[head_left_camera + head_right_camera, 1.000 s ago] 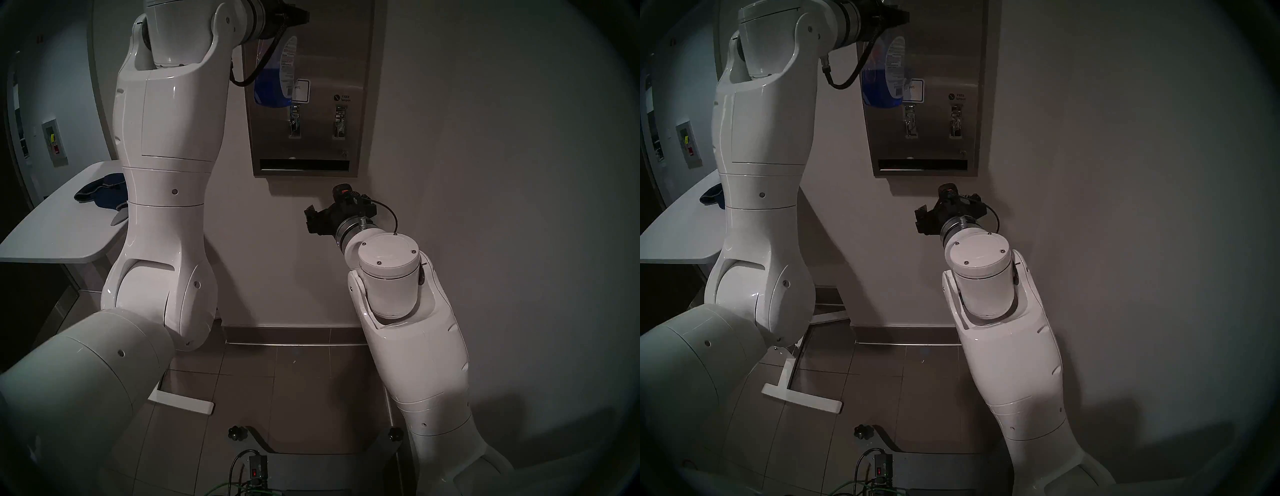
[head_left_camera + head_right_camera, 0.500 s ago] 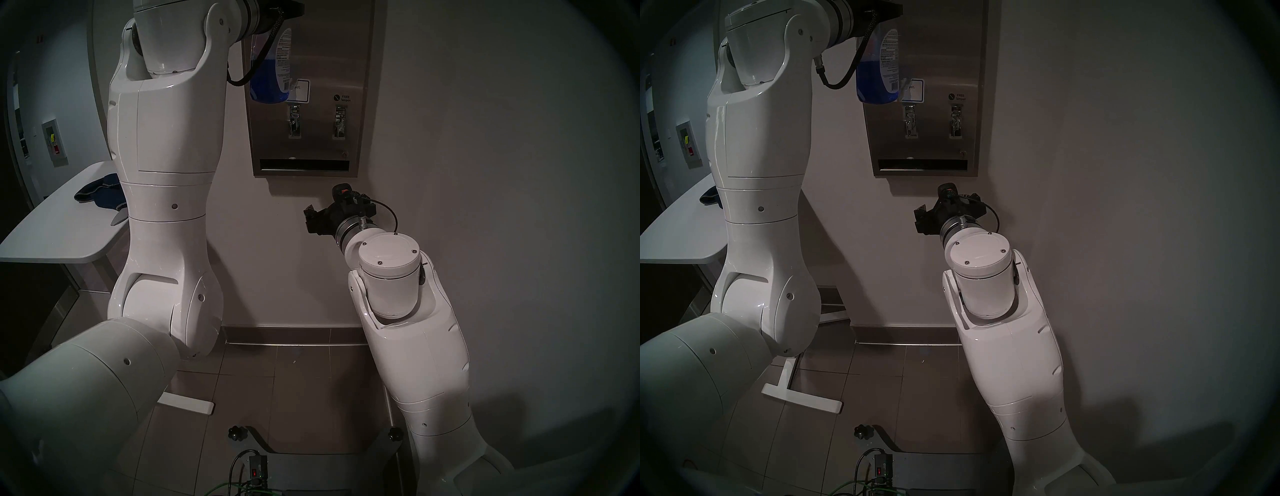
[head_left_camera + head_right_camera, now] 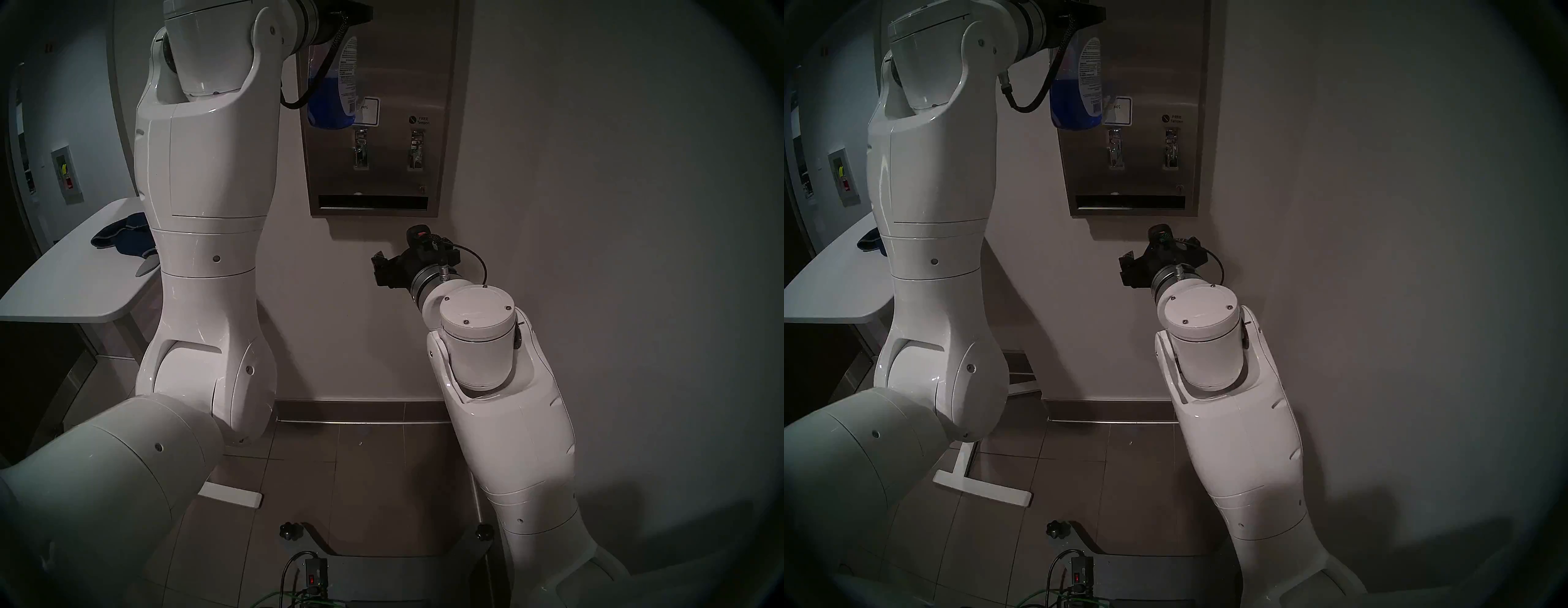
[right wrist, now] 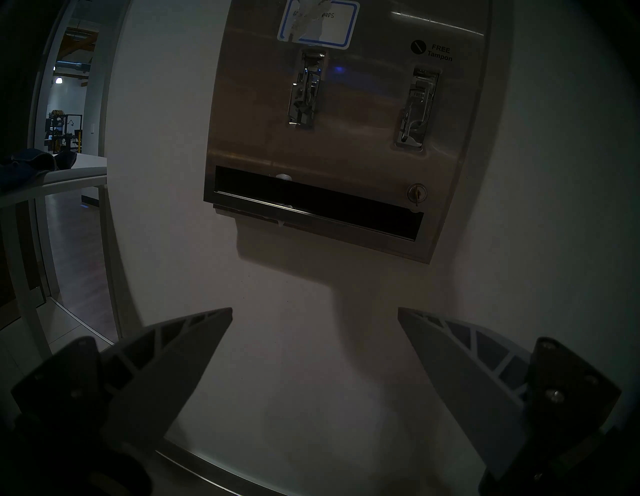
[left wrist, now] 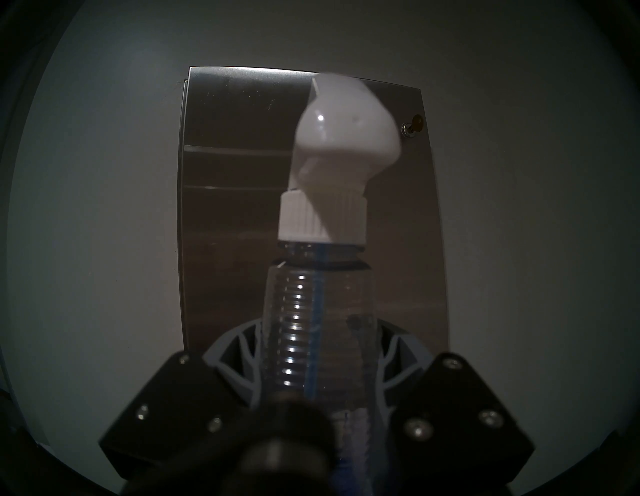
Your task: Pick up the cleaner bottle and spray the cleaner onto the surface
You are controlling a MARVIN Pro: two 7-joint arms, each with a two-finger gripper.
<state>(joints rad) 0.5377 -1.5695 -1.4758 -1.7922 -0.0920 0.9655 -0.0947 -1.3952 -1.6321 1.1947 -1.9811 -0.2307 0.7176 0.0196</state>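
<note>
- Left gripper (image 5: 317, 374): clamped on the cleaner bottle (image 5: 313, 329) neck; the white trigger head faces the steel dispenser front (image 5: 235, 207).
- Right gripper (image 4: 315, 346): fingers apart, empty, below the dispenser.

The dispenser (image 3: 377, 127) hangs on the wall (image 3: 594, 212) and serves as the landmark. The cleaner bottle (image 3: 333, 85) hangs upright just before the dispenser's upper left part, held at its neck by the left gripper (image 5: 317, 363), its trigger head (image 5: 343, 138) facing the dispenser's top. Below the dispenser and slightly to its right, the right gripper (image 4: 315, 363) points at the wall, apart from it. Well left of the dispenser and lower stands the surface (image 3: 72, 284), with a cloth (image 3: 123, 240) lying on it.
</note>
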